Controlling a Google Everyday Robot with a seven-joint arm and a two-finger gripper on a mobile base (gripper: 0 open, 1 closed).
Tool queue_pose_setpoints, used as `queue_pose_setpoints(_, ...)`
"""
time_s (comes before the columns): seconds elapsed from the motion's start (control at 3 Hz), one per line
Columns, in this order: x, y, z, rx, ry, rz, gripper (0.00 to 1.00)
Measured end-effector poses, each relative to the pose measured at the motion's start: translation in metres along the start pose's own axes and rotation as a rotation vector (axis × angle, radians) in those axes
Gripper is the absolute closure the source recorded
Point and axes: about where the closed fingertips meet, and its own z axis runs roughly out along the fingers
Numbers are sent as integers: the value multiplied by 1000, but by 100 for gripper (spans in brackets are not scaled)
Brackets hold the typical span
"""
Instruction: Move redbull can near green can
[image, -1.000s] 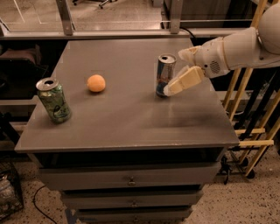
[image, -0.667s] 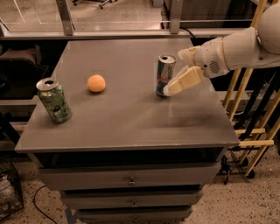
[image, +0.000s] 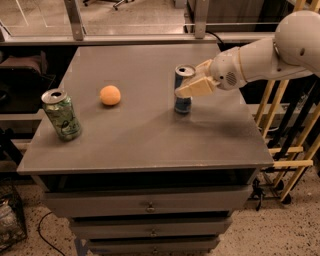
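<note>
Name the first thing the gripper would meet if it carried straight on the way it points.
The redbull can, right in front of the gripper; whether they already touch is unclear.

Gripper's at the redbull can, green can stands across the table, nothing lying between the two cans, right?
Not quite: the camera view shows an orange ball between the redbull can and the green can. The gripper is at the redbull can, green can across the table.

Orange (image: 110, 95) on grey bench (image: 150, 145), left of center. Drawers (image: 150, 206) stacked below. Wooden rack (image: 287, 150) just right of bench. Speckled floor (image: 280, 235). The gripper (image: 187, 89) is over the bench's right-center.
</note>
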Motion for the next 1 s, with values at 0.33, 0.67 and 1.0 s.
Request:
queue_pose_setpoints(0.33,-2,0,8,-16,-17,-2,72)
queue_pose_setpoints(0.67,-25,4,-6,-42,-27,-46,95)
queue_pose_setpoints(1.0,-55,16,-43,-65,-48,-116,100)
